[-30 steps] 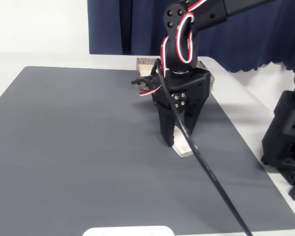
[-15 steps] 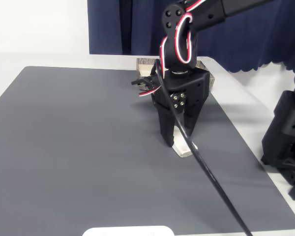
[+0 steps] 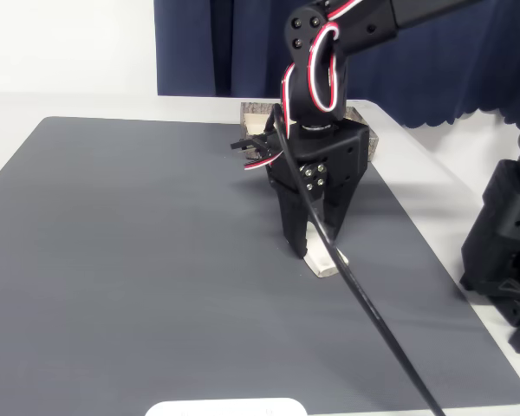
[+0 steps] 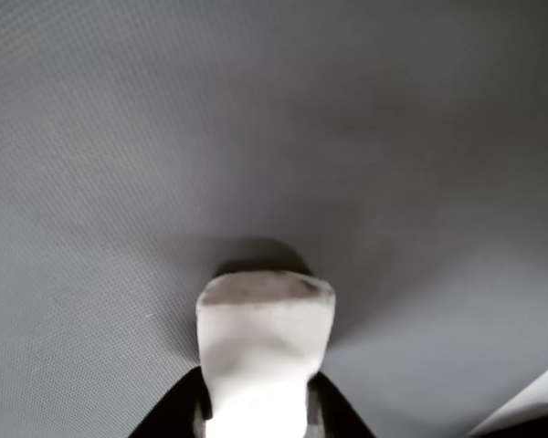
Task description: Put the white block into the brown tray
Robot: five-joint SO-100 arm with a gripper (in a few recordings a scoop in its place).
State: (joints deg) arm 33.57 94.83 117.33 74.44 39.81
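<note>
Dark blue curtains hang behind a grey mat [image 3: 156, 260] on a white table. From the fixed view, the black gripper [image 3: 310, 250] points straight down at the mat's right side, its fingers closed on the white block [image 3: 326, 263], which rests on the mat. Farther back, behind the arm, sits the brown tray [image 3: 258, 114]. From the wrist view, the block [image 4: 265, 342] stands clamped between the two dark fingers [image 4: 175, 415] over the mat [image 4: 256, 119].
</note>
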